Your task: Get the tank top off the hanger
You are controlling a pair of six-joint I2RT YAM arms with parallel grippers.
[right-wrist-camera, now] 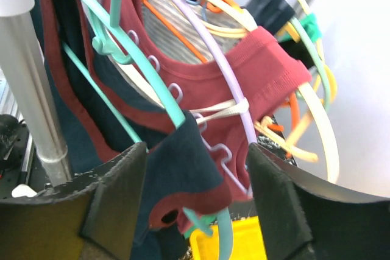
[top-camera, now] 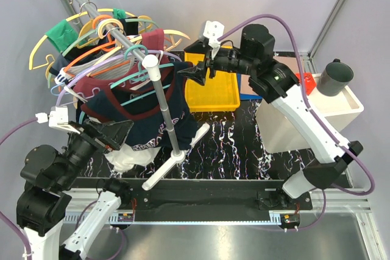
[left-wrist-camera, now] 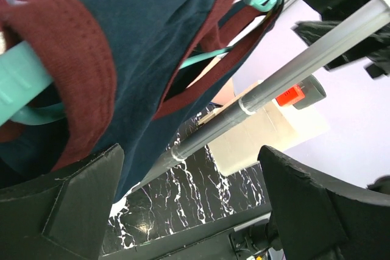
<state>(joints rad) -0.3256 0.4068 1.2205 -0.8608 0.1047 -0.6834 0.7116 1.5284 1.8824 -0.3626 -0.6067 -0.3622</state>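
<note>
The navy tank top [top-camera: 143, 117] with maroon trim hangs on the teal hanger [top-camera: 145, 83] from the rack rail. In the right wrist view its right shoulder strap [right-wrist-camera: 183, 162] drapes over the teal hanger arm [right-wrist-camera: 152, 83], and my right gripper [right-wrist-camera: 195, 156] is open, one jaw on each side of that strap, not pinching it. My left gripper [top-camera: 119, 129] is wide open below the garment's left side. In the left wrist view the navy cloth [left-wrist-camera: 146, 47] hangs above the left gripper [left-wrist-camera: 190, 156], with nothing between its jaws.
A grey rack pole [top-camera: 166, 111] slants down just in front of the tank top. Lavender, orange and yellow hangers [top-camera: 106, 31] and a maroon shirt [right-wrist-camera: 256, 71] crowd the rail behind. A yellow bin [top-camera: 211, 92], a white box [top-camera: 304, 120] and a dark cup [top-camera: 336, 77] are on the right.
</note>
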